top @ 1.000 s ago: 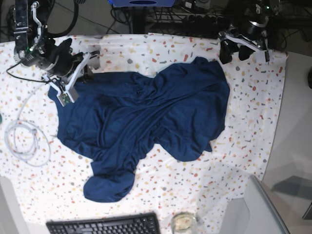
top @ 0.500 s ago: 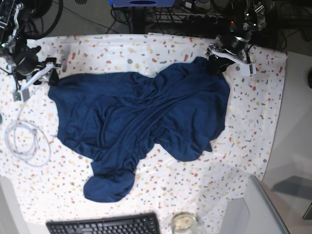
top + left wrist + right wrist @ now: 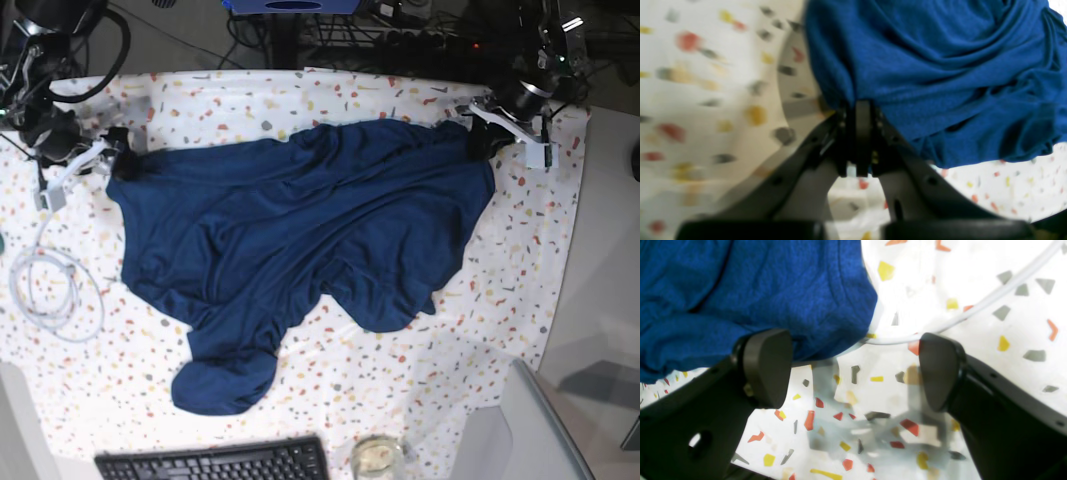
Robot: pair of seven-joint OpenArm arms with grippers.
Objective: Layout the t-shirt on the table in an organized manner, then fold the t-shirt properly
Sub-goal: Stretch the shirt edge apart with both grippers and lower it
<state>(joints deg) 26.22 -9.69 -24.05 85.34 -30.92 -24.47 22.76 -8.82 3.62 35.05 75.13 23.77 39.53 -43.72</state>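
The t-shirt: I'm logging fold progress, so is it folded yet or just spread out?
Spread, not folded. The t-shirt lies wrinkled across the table, one lobe trailing toward the keyboard; no neat fold shows.

The table (image 3: 520,260) wears a white speckled cloth. On it lie the rumpled t-shirt (image 3: 300,240), a coiled white cable (image 3: 45,290) and a keyboard (image 3: 215,462).
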